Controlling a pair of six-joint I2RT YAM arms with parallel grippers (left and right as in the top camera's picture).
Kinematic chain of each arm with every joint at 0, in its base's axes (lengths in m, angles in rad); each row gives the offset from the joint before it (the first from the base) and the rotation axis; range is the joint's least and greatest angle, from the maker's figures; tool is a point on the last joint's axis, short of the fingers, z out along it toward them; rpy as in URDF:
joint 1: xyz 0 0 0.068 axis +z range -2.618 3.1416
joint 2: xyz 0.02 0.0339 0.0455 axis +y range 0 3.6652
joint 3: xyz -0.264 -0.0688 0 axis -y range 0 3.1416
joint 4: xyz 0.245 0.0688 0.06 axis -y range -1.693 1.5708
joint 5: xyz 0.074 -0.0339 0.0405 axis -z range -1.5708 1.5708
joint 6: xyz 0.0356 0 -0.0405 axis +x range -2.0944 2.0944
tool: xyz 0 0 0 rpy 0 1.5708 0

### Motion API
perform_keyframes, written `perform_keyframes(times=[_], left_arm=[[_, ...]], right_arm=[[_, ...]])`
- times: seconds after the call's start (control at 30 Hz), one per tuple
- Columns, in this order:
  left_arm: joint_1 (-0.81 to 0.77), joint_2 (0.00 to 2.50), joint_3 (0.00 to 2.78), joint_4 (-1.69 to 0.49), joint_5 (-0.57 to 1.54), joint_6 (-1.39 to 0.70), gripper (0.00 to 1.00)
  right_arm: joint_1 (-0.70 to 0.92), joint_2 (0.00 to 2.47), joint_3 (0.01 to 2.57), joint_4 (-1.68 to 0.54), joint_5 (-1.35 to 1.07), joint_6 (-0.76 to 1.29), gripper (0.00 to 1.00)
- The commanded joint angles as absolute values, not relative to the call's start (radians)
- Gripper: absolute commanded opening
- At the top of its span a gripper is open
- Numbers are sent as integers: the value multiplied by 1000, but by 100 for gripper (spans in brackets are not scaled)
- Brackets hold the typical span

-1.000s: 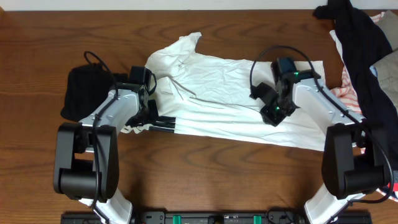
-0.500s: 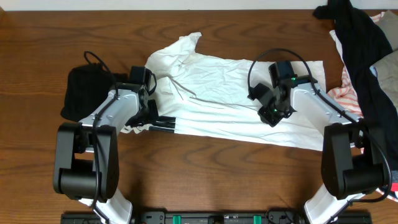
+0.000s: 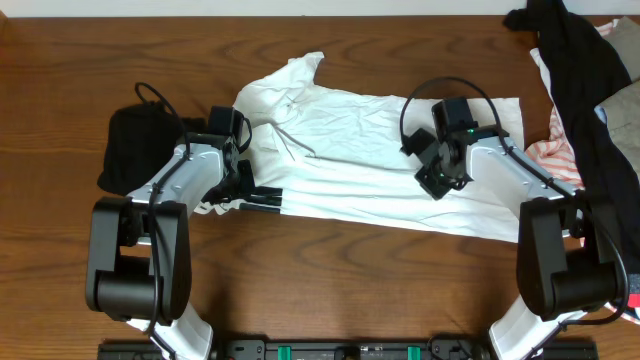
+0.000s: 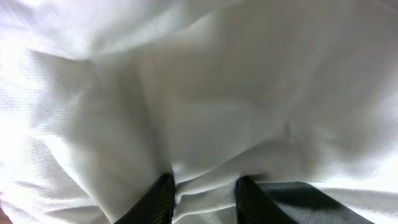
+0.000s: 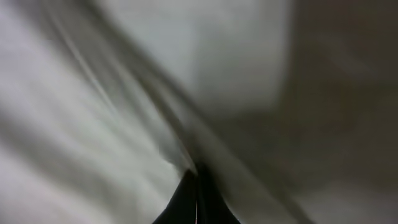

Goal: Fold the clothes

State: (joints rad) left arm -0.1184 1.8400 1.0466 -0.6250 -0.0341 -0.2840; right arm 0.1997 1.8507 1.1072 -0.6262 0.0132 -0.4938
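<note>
The large white shirt (image 3: 350,150) lies spread across the middle of the table, its small black striped print (image 3: 262,198) at the front left edge. My left gripper (image 3: 240,178) sits on the shirt's left part. In the left wrist view its fingers (image 4: 158,200) stand a little apart with a ridge of white fabric (image 4: 205,186) lying loose between them. My right gripper (image 3: 438,182) rests on the shirt's right part. In the right wrist view, which is blurred, its fingertips (image 5: 196,190) are closed together on a fold of the white fabric (image 5: 124,124).
A black garment (image 3: 135,145) lies bunched at the left beside my left arm. At the right edge lies a pile: a long black garment (image 3: 580,70), pink-white striped cloth (image 3: 555,150) and beige cloth (image 3: 622,100). Bare wooden table (image 3: 330,270) runs along the front.
My right gripper has shifted slightly away from the front edge, still on the shirt. The left arm has not moved.
</note>
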Motion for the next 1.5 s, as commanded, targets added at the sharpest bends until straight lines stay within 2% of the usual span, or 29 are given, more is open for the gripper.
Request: perform_keyframes(times=[0.0, 0.07, 0.13, 0.17, 0.27, 0.3, 0.4, 0.5, 0.63, 0.73, 1.17, 1.47], left_arm=[[-91, 1955, 937, -650, -139, -289, 33], [-91, 1955, 937, -650, -139, -289, 33], [-91, 1955, 937, -650, -139, -289, 33], [-91, 1955, 937, -650, -139, -289, 33], [-91, 1955, 937, -651, -139, -289, 33], [-91, 1955, 937, -651, -139, -289, 33], [-91, 1955, 937, -651, -139, -289, 33], [-91, 1955, 937, -651, -139, -289, 33], [-91, 1955, 937, -650, -139, -289, 33], [-91, 1955, 937, -650, -139, -290, 33], [-91, 1955, 937, -650, -139, -290, 33], [-91, 1955, 937, -650, -139, -290, 33]], right_arm=[[206, 1850, 1103, -583, 207, -378, 1], [206, 1850, 1103, -533, 267, -343, 1], [203, 1850, 1103, -461, 320, -300, 6], [202, 1850, 1103, -422, 338, -287, 12], [202, 1850, 1103, -334, 352, -273, 41], [202, 1850, 1103, -318, 352, -273, 43], [204, 1849, 1105, -324, 350, -248, 40], [205, 1832, 1106, -440, 278, -235, 25], [204, 1787, 1106, -619, 78, -240, 21], [204, 1754, 1106, -702, 23, -240, 15], [204, 1755, 1093, -764, 18, -240, 19], [203, 1773, 1001, -652, 41, -240, 19]])
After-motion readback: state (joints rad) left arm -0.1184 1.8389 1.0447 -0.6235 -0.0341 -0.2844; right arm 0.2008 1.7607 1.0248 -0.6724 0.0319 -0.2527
